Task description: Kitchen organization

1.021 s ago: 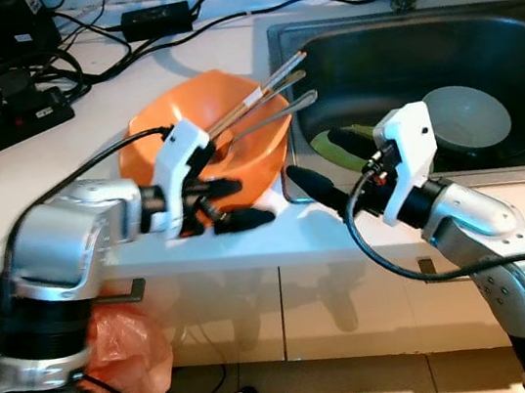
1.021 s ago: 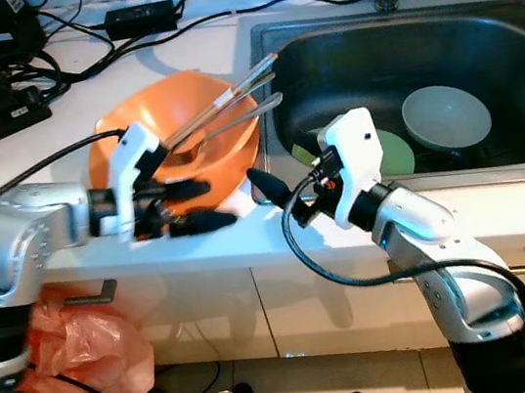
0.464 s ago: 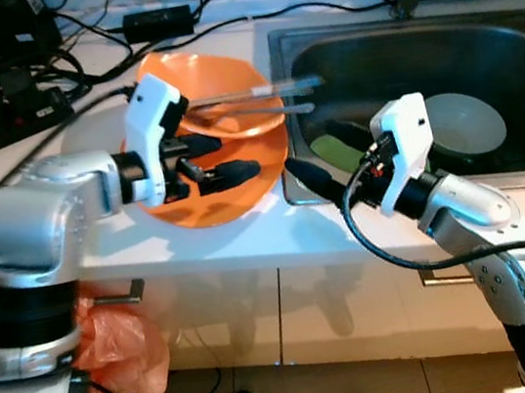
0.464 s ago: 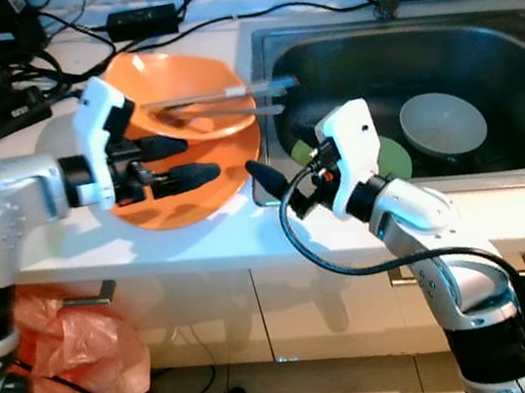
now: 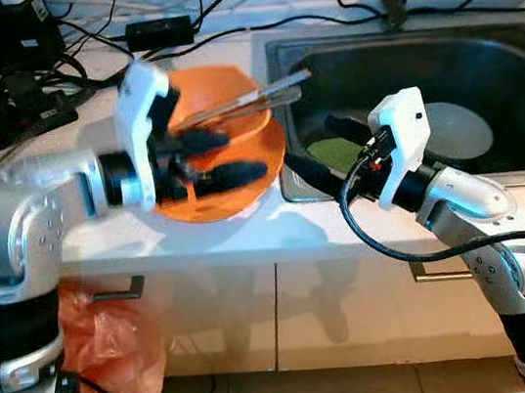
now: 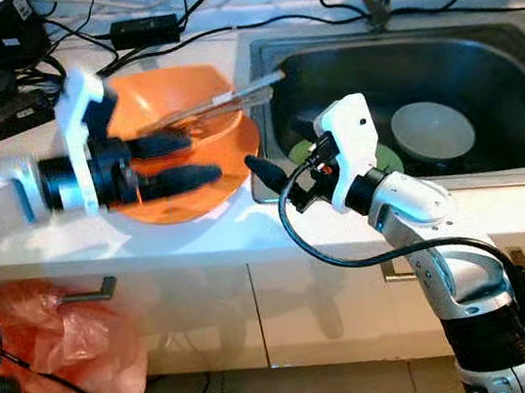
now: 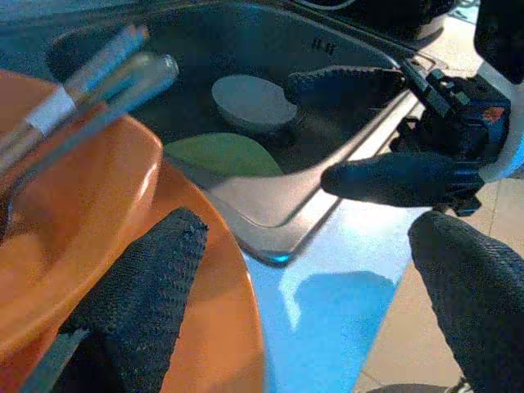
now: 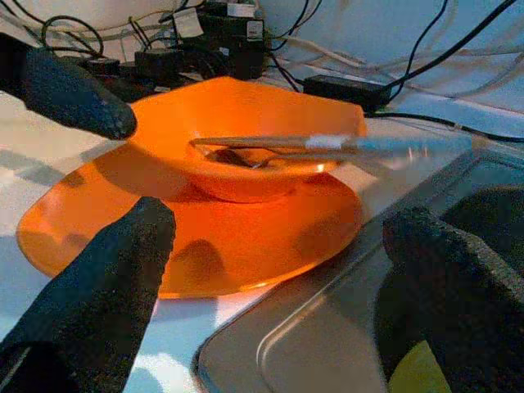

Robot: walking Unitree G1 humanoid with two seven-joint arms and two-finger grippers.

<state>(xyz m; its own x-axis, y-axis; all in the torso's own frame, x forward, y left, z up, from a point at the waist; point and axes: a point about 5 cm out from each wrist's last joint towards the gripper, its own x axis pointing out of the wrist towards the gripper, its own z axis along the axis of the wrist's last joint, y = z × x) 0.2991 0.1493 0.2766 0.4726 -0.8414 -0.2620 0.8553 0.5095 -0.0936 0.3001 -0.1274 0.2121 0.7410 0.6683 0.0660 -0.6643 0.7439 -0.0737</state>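
Left eye view puts our left end effector (image 5: 218, 160) at center left of the frame, its 2 black fingers open above the orange plate (image 5: 218, 198) that carries the orange bowl (image 5: 230, 112). A second ago that stack rested on the counter (image 5: 248, 233) at center frame; half a second ago we had it raised and tipped toward the sink (image 5: 508, 51), and now it sits lower and flatter, just beside the sink's edge, with the chopsticks (image 5: 248, 100) and spoon in the bowl poking over the basin. Our right end effector (image 5: 320, 148) hovers at the sink's rim with fingers spread, holding nothing. We judge the stack has been let go on the counter beside the sink, where a white bowl (image 5: 455, 128) and a green plate (image 5: 335, 151) lie; the loose utensils could slide out if we tilt again.
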